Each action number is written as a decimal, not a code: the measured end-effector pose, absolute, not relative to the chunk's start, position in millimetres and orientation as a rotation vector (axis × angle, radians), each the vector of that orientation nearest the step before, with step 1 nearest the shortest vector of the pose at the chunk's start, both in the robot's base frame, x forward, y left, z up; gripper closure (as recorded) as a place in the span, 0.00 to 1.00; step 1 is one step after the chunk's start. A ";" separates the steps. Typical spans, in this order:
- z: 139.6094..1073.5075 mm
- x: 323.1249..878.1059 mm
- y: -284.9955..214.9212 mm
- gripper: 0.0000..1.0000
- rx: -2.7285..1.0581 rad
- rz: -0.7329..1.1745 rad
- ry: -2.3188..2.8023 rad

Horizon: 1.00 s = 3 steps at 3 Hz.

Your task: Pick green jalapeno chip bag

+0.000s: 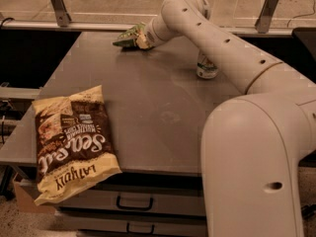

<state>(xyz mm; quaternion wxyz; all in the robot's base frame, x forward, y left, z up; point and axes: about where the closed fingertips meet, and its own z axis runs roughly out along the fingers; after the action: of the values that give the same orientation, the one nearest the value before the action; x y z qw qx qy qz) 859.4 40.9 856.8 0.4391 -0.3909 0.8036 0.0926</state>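
The green jalapeno chip bag (126, 36) is small, dark green and crinkly, at the far edge of the grey table (153, 107). My gripper (142, 39) is at the bag's right end and shut on it. The bag sticks out to the left of the gripper and looks held just above the tabletop. My arm reaches in from the right foreground across the table.
A large brown-and-cream chip bag (71, 142) lies at the table's front left corner, overhanging the edge. A white-and-green soda can (206, 68) stands at the back right, partly behind my arm. Drawers (133, 201) sit below the table. A metal rail runs behind it.
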 end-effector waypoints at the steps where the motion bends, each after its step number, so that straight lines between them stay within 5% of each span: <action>1: 886.3 847.7 54.8 1.00 -1.000 0.251 1.916; 3: 1002.6 789.4 88.9 1.00 -1.066 0.404 1.632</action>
<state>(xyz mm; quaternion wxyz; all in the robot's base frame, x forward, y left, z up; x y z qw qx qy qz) 789.4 88.9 1002.6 0.5442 -0.4492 0.6878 0.1705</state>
